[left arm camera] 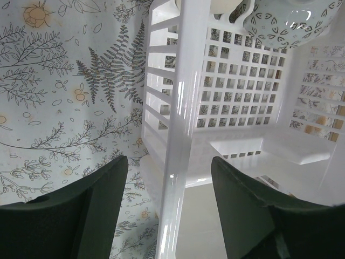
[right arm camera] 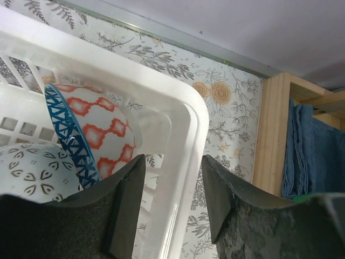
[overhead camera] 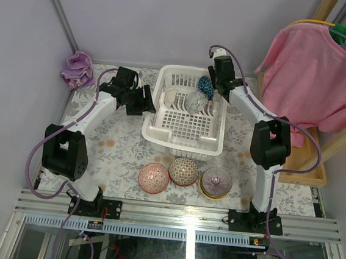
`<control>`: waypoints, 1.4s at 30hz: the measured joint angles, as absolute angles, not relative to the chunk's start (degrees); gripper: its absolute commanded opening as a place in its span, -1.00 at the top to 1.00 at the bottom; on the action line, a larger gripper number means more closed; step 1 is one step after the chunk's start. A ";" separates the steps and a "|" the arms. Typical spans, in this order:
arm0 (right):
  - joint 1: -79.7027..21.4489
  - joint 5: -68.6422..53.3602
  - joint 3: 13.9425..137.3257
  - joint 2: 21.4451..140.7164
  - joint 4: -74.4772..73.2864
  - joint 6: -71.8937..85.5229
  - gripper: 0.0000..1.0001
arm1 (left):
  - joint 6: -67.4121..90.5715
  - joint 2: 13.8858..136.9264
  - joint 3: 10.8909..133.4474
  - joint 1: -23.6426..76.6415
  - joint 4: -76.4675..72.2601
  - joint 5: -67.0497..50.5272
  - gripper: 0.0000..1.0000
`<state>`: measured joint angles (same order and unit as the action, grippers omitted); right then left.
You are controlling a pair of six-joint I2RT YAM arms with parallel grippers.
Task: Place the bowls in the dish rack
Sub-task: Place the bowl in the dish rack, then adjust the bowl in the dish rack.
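The white dish rack (overhead camera: 183, 136) stands mid-table. Inside it a blue-netted bowl (overhead camera: 206, 87) with red-orange diamonds outside (right arm camera: 102, 129) stands on edge, beside a grey-white patterned bowl (overhead camera: 195, 102) (left arm camera: 291, 21) (right arm camera: 24, 170) and a whitish one (overhead camera: 171, 96). In front of the rack sit a pink-red bowl (overhead camera: 153, 178), a tan patterned bowl (overhead camera: 183, 171) and a yellow-rimmed bowl (overhead camera: 216, 182). My left gripper (overhead camera: 146, 100) (left arm camera: 168, 162) is open astride the rack's left wall (left arm camera: 180, 108). My right gripper (overhead camera: 221, 88) (right arm camera: 172, 157) is open astride the rack's right rim (right arm camera: 186, 124).
A crumpled purple cloth (overhead camera: 78, 68) lies at the back left corner. A pink shirt (overhead camera: 316, 70) hangs on a wooden stand at the right. Folded blue towels (right arm camera: 315, 151) sit in a wooden shelf (right arm camera: 272, 129) just right of the rack.
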<state>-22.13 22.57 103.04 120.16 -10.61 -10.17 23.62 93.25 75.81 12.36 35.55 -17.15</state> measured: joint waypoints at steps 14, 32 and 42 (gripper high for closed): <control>-23.40 9.69 98.41 113.01 -6.98 -8.67 0.01 | 23.62 93.25 75.81 12.36 35.55 -17.15 -0.25; -26.65 19.57 104.29 122.28 -9.19 -12.97 0.24 | 23.62 93.27 75.81 12.36 35.55 -17.12 -0.24; -26.70 26.35 105.67 125.51 -8.84 -16.93 0.96 | 23.59 93.58 75.81 12.36 35.53 -17.12 -0.24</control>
